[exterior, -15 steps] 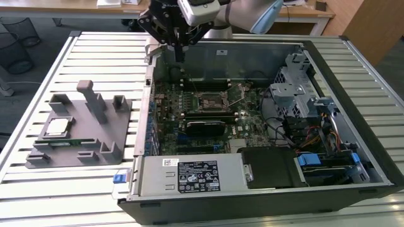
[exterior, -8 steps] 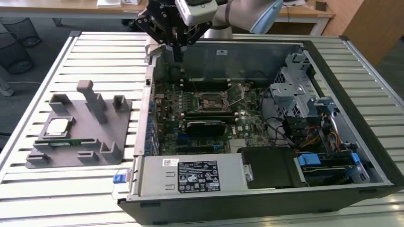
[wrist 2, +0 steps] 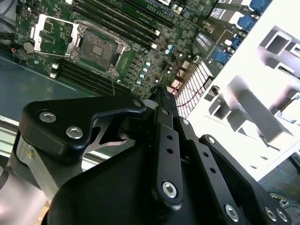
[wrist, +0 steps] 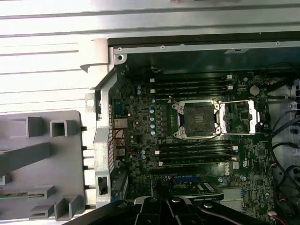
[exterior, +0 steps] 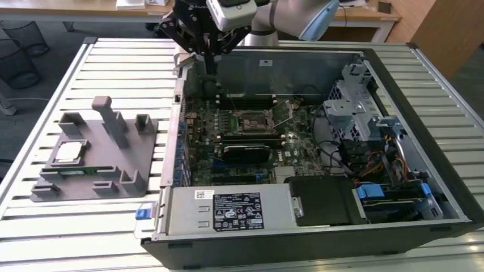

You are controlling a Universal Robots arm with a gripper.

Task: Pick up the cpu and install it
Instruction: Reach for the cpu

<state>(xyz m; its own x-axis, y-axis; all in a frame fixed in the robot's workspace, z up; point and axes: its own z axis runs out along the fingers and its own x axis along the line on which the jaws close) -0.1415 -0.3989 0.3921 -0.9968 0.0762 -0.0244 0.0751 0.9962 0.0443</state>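
Exterior view is showing the black two-fingered gripper [exterior: 209,56] hanging over the far corner of the open black and silver computer case [exterior: 302,247], on the exterior view's left, with its fingers pressed together and carrying nothing; the second wrist view is showing the same gripper [wrist 2: 161,92] with its linkages converging to a single closed tip. The small flat square silver-topped cpu [exterior: 69,152] is lying in the grey moulded plastic holder [exterior: 83,194], close to that holder's edge on the exterior view's left, and the holder is standing on the white slatted metal table [exterior: 90,238] beside the case. Gripper and cpu are sitting well apart. The square silver-framed processor socket [wrist: 199,117] on the green board is standing open and unfilled. The pick-up is judged not yet begun. For a sound pick, the fingers need spreading, centring over the chip and closing on two opposite sides, keeping clear of the long narrow green memory stick [exterior: 83,169] lying just beside it. The cpu is lying flat, metal top facing up, sides running roughly along the holder's edges; being square, it is offering no long axis, and its corner marking is too small to tell.
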